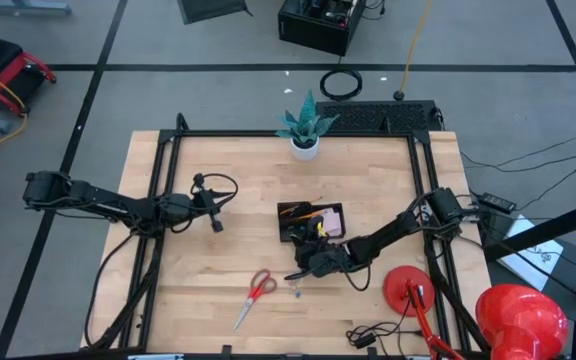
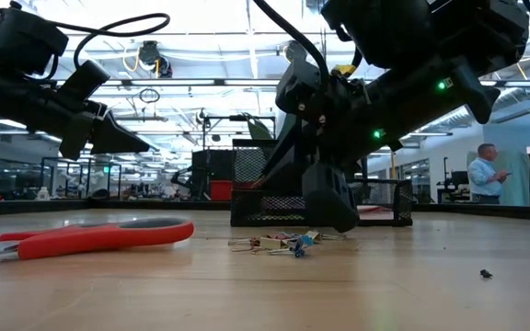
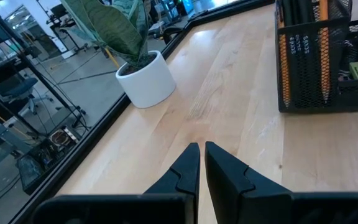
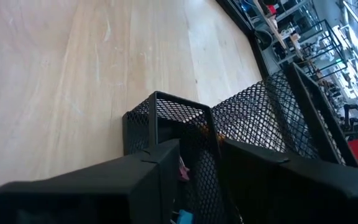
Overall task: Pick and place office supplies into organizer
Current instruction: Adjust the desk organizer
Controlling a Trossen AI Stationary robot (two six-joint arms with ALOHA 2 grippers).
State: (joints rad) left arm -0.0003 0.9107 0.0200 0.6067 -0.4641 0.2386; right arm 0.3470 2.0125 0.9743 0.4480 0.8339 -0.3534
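Note:
The black mesh organizer (image 1: pixel 283 212) (image 4: pixel 166 118) stands mid-table with an orange pencil (image 1: pixel 308 214) (image 3: pixel 322 50) and a pink sticky-note pad (image 1: pixel 333 222) in it. My right gripper (image 1: pixel 304 267) (image 4: pixel 201 146) is open and hangs low at the organizer's near side, its fingertips over one of its compartments. Small pale clips (image 1: pixel 296 290) (image 2: pixel 283 244) lie on the table just beside it. The red-handled scissors (image 1: pixel 256 292) (image 2: pixel 90 237) lie flat toward the near edge. My left gripper (image 1: pixel 216 224) (image 3: pixel 201 149) waits shut above the table, left of the organizer.
A white plant pot (image 1: pixel 305 148) (image 3: pixel 146 79) stands at the far edge. A red lamp (image 1: pixel 518 315) with its round base (image 1: pixel 408 290) sits at the near right corner, cables beside it. A tiny dark scrap (image 2: pixel 486 273) lies on the wood. Bare wood lies left of the scissors.

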